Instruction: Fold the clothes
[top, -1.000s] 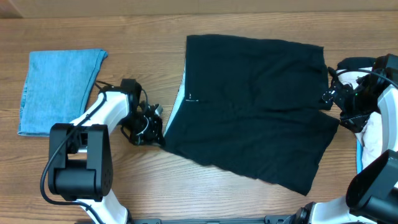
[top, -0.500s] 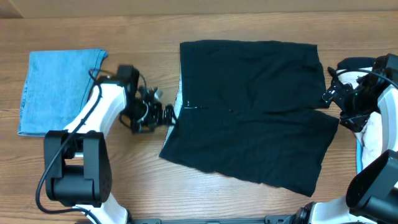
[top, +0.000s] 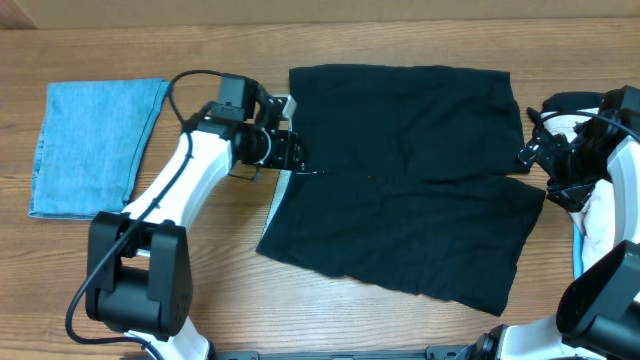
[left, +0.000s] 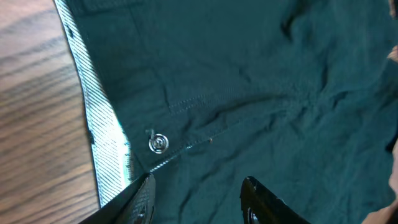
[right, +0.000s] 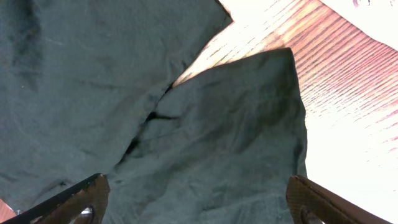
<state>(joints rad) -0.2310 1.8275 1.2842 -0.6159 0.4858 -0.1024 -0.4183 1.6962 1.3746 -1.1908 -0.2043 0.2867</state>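
The clothes on the wooden table are a large black garment (top: 400, 180), spread flat, and a folded light-blue piece (top: 95, 145) at the far left. My left gripper (top: 290, 155) hovers over the black garment's left edge. In the left wrist view its jaws (left: 199, 180) stand apart above the cloth, just below a metal button (left: 158, 143) and the striped inner waistband (left: 102, 143), and they hold nothing. My right gripper (top: 530, 155) is at the garment's right edge. It is wide open (right: 198, 180) over black cloth (right: 205, 143) and grips nothing.
A white item with a blue rim (top: 600, 215) lies under the right arm at the table's right edge. Bare wood (top: 220, 270) shows in front of the garment and between it and the light-blue piece.
The left arm swung from the garment's lower-left edge up to the waistband by the button. The garment's left edge shifted and straightened, and the left jaws came off the cloth. The right arm stayed still.
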